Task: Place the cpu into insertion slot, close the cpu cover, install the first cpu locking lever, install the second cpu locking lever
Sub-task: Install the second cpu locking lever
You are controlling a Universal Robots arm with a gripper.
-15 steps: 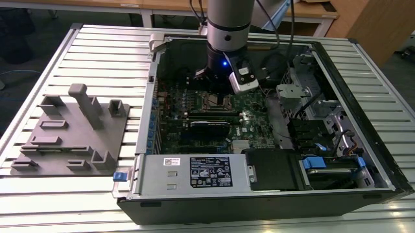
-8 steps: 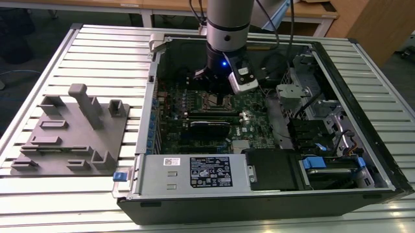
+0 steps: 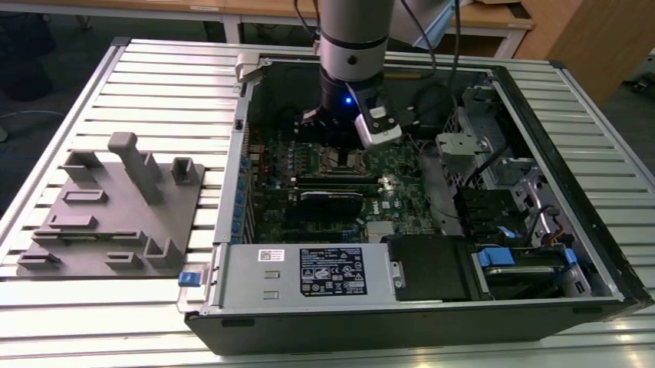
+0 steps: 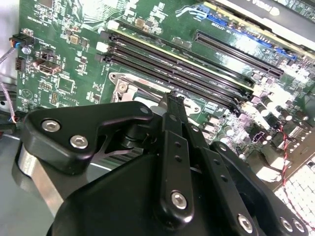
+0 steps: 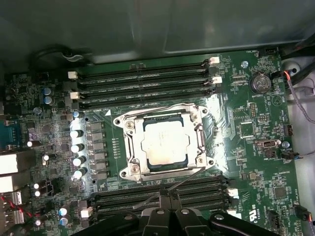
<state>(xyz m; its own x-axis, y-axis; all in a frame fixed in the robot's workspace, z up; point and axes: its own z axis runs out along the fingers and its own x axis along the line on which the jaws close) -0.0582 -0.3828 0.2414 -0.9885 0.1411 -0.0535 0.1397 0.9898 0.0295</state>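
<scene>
The cpu (image 5: 165, 142), a pale silvery square, lies in the insertion slot (image 5: 123, 173) on the green board. The cpu cover (image 5: 134, 147), a silver windowed frame, lies flat around it. A thin wire locking lever (image 5: 186, 180) slants out from the socket's corner over the dark memory slots and runs to my gripper (image 5: 170, 195). The black fingers are pressed together at the lever's line, and whether they pinch it I cannot tell. In the second wrist view the gripper (image 4: 172, 98) points at the socket's corner (image 4: 123, 87). The arm (image 3: 353, 69) stands over the socket (image 3: 343, 159).
Long black memory slots (image 5: 142, 81) run on both sides of the socket. A row of silver capacitors (image 5: 76, 147) stands beside it. The open computer case (image 3: 230, 192) walls the board in. It also holds a black card (image 3: 330, 203) and a power supply (image 3: 307, 272). A grey fixture block (image 3: 113, 207) lies at the exterior view's left.
</scene>
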